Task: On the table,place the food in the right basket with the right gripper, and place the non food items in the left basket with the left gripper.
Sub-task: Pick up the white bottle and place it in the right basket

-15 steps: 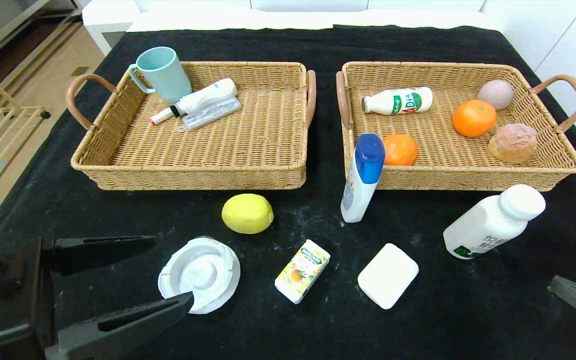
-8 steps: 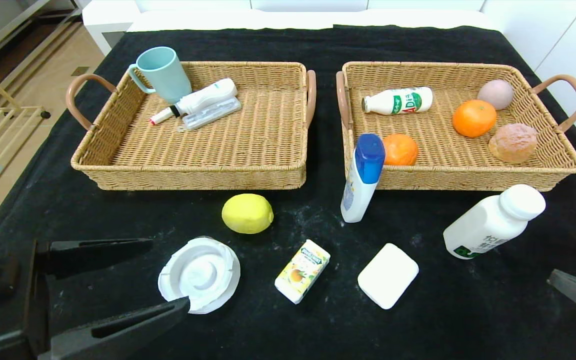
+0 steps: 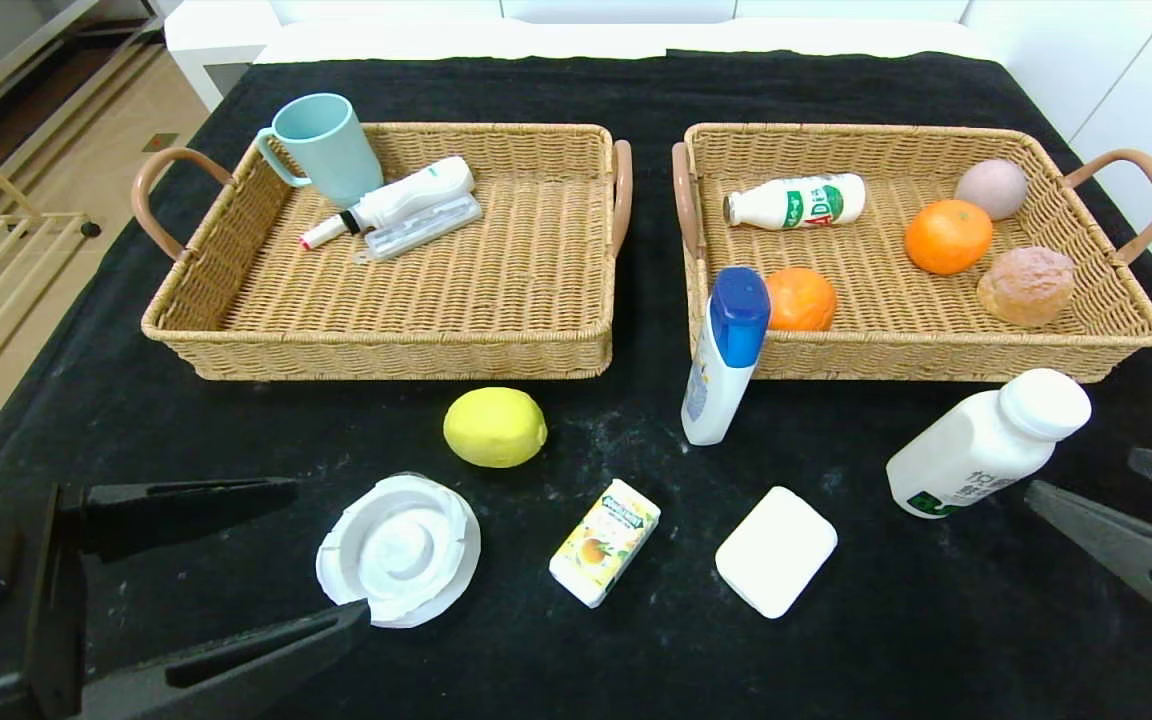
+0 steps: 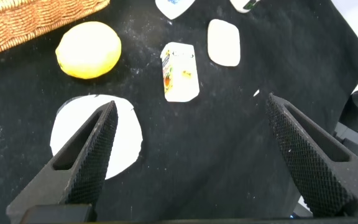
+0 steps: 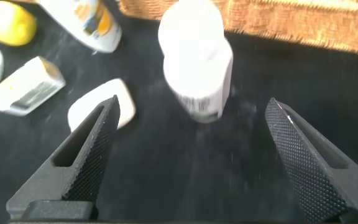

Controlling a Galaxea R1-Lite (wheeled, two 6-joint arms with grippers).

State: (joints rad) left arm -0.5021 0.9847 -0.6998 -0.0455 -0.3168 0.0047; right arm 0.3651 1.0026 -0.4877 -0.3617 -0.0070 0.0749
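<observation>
On the black table in front of the baskets lie a yellow lemon (image 3: 495,427), a white round lid (image 3: 399,549), a small juice box (image 3: 604,541) and a white soap bar (image 3: 776,550). A blue-capped bottle (image 3: 724,355) and a white milk bottle (image 3: 988,443) stand there too. My left gripper (image 3: 331,550) is open at the front left, its fingers just short of the lid (image 4: 95,134). My right gripper (image 3: 1084,472) is open at the front right, just short of the milk bottle (image 5: 196,59). Neither holds anything.
The left basket (image 3: 376,352) holds a teal cup (image 3: 326,148), a white tube and a clear case. The right basket (image 3: 936,355) holds a small drink bottle (image 3: 796,202), two oranges, an egg and a bun. Bare cloth lies along the table's front edge.
My right gripper has moved in from the right edge toward the milk bottle. My left gripper has drawn back slightly. No object has moved.
</observation>
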